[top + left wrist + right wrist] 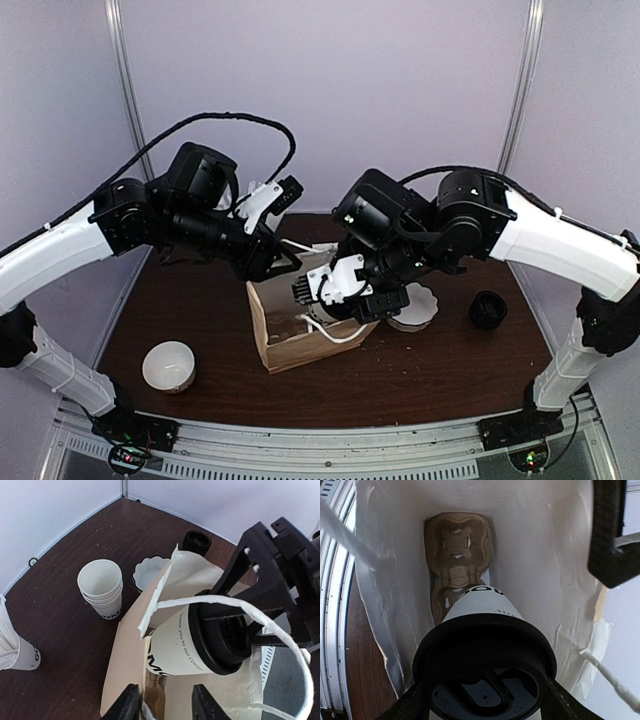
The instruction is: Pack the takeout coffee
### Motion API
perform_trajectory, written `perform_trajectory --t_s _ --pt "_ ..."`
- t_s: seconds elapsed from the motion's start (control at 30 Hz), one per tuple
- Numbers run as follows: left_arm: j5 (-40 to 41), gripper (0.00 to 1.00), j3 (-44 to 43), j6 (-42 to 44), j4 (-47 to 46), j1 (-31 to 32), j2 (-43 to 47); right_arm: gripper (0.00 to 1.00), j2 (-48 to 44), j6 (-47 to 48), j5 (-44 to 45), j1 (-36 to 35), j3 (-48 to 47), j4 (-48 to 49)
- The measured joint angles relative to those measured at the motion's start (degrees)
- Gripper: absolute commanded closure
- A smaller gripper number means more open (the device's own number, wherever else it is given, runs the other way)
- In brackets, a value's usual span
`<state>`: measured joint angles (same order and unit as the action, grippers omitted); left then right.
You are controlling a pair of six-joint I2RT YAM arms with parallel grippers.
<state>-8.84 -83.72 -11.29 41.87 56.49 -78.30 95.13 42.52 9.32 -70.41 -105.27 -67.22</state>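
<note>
Right gripper (482, 700) clamped on the black domed lid of the takeout coffee (182, 642), one finger on each side of the lid. The cup hangs inside the mouth of the brown paper bag (122, 670), which stands open on the dark surface (420, 370) between the two arms. In the left wrist view the cup's long axis is tilted: the lid lies up and toward the right gripper, and the base points down into the bag. The right wrist view looks straight along this axis to a moulded cardboard carrier (457, 545) lying on the bag floor. The cup's base covers the nearer socket, while the farther socket shows bare beyond it. Whether the base touches the carrier cannot be told. Left gripper (167, 705) at the bag's far rim, fingers parted with the thin paper wall between them and not pinched. One white cord handle (260, 615) loops across the lid. The right arm therefore carries the cup, and the left arm is the nearer to the bag's rim. The coming move appears to turn on bringing the tilted axis upright while lowering, so that the base meets a socket squarely. A stack of lidless cups (102, 590) and a loose black lid (196, 540) stand apart from the bag.
</note>
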Motion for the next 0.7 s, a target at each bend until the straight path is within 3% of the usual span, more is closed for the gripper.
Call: perform_trajectory --t_s 0.27,0.5,0.7 --pt "-1.92 0.36 -4.37 -0.31 1.31 0.04 2.97 0.36 -0.07 2.16 -0.07 -0.46 4.02 -0.07" --pt "0.11 0.31 -6.88 1.09 1.05 0.02 8.24 0.35 -0.09 6.34 -0.09 -0.5 5.33 -1.64" --pt "6.73 0.31 -2.93 2.32 -0.04 -3.65 5.07 0.35 -0.09 8.28 -1.44 -0.5 4.28 -2.25"
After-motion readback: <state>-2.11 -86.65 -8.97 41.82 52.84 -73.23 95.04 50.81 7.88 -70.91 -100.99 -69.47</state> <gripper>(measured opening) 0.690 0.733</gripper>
